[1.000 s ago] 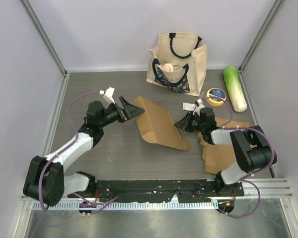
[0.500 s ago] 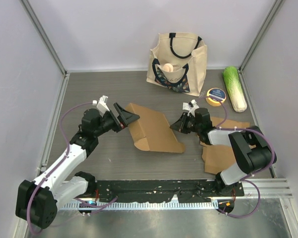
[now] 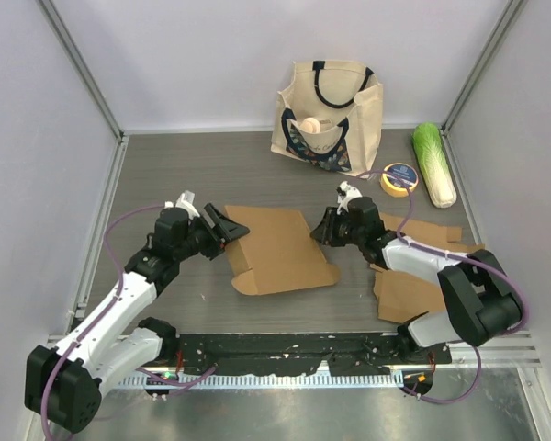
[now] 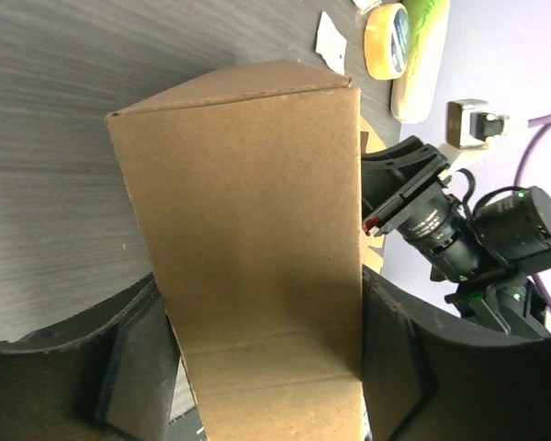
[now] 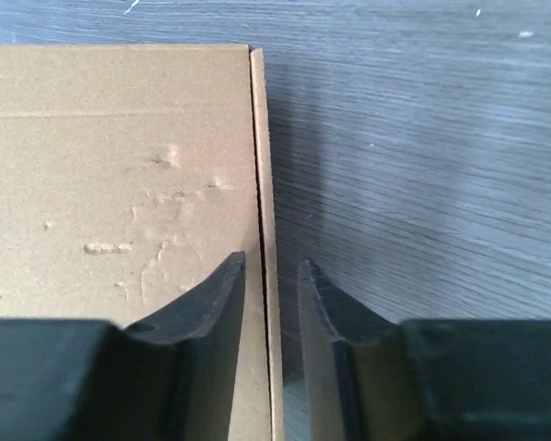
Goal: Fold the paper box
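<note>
A flat brown cardboard box blank (image 3: 275,248) is laid on the dark grey wood-grain desk (image 3: 165,165), midway between the arms, so that an edge can be reached by each. Its left end is straddled by the left claw (image 3: 230,233), whose fingers are set apart on either side of the panel; whether it is pinched cannot be told. The right claw (image 3: 319,228) is held slightly apart over the right edge with nothing clamped, probably to steady the fold. A cream canvas tote bag (image 3: 329,106), a yellow tape roll (image 3: 399,179) and a green cabbage (image 3: 434,163) are set well behind. The desk is enclosed by pale lilac walls (image 3: 257,37).
</note>
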`<state>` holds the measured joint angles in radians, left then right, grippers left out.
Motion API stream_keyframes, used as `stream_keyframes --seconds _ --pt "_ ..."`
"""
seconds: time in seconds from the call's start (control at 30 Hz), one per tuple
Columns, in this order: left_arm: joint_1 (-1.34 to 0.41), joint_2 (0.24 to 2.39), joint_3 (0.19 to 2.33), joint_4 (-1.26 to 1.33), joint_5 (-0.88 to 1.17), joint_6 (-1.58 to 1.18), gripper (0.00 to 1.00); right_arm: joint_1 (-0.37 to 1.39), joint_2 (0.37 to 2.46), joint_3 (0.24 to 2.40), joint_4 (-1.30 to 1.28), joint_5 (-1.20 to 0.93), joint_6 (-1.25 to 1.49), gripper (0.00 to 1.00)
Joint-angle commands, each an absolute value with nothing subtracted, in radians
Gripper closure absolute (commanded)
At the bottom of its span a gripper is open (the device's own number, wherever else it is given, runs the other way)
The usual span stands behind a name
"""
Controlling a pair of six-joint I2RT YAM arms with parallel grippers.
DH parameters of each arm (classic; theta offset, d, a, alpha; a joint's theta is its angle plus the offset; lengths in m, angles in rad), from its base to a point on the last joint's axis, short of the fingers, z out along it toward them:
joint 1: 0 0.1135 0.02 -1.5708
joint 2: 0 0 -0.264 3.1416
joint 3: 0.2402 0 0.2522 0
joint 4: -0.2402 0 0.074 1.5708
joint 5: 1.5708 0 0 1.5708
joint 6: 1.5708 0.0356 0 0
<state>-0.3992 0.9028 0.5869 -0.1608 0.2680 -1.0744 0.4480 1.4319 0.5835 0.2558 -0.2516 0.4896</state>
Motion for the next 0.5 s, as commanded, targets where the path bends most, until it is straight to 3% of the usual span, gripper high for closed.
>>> stream_keyframes --seconds 0.0,0.07,0.1,0.17,0.47 --pt "-0.402 0.885 0.663 -0.264 0.252 -1.103 0.44 0.489 1.326 0.685 0.097 -0.109 0.376 0.54" --pt "-0.396 0.885 0.679 -0.317 0.256 -1.115 0.53 0.500 1.281 0.713 0.013 -0.060 0.354 0.44" --pt "-0.390 0.885 0.695 -0.336 0.262 -1.124 0.56 0.524 1.229 0.750 -0.065 -0.043 0.321 0.32" --pt "-0.362 0.884 0.704 -0.379 0.288 -1.167 0.62 0.567 1.175 0.779 -0.122 0.024 0.279 0.20" --pt "-0.190 0.833 0.692 -0.426 0.446 -1.397 0.62 1.001 0.913 0.755 -0.060 -0.077 -0.024 0.18"
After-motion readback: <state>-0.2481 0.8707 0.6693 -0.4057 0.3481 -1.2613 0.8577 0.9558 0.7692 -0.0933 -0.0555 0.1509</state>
